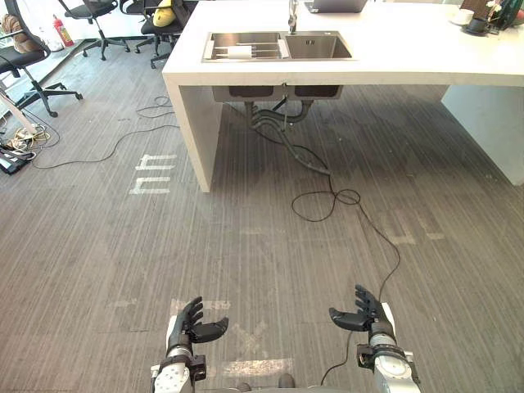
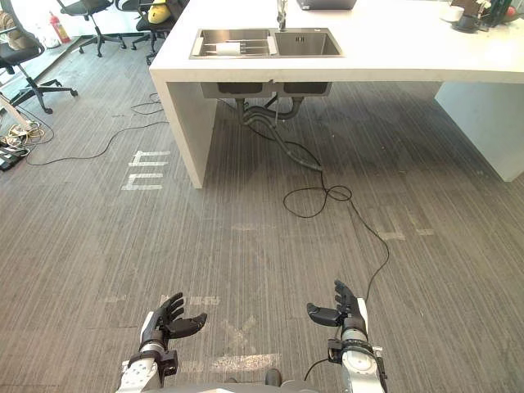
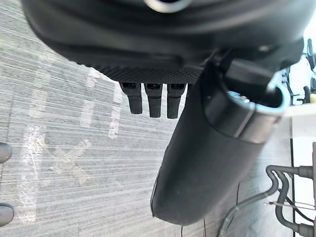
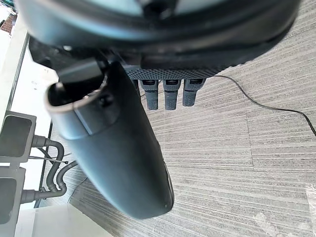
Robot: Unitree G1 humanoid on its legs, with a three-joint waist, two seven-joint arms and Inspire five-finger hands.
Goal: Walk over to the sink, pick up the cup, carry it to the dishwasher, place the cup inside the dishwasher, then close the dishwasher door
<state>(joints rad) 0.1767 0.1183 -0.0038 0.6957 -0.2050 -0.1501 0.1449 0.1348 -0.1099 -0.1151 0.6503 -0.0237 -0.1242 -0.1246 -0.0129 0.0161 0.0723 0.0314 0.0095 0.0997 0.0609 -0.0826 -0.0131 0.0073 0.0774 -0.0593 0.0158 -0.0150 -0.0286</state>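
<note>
A steel double sink point(image 1: 278, 46) is set in a white counter point(image 1: 393, 57) far ahead of me. Something pale point(image 1: 237, 51) lies in the sink's left basin; I cannot tell what it is. A tap point(image 1: 292, 12) stands behind the basins. My left hand point(image 1: 192, 322) and right hand point(image 1: 364, 313) hang low over the grey floor, well short of the counter. Both are open and empty, fingers relaxed and thumbs pointing inward. In the left wrist view the fingers point(image 3: 153, 101) hang straight over the floor; the right hand's fingers point(image 4: 170, 94) do the same.
Grey pipes point(image 1: 278, 115) hang under the sink, and a black cable point(image 1: 344, 201) loops across the floor ahead. White tape marks point(image 1: 155, 173) lie left of the counter's end panel. Office chairs point(image 1: 33, 57) stand at the far left. Crockery point(image 1: 467, 18) sits on the counter's right end.
</note>
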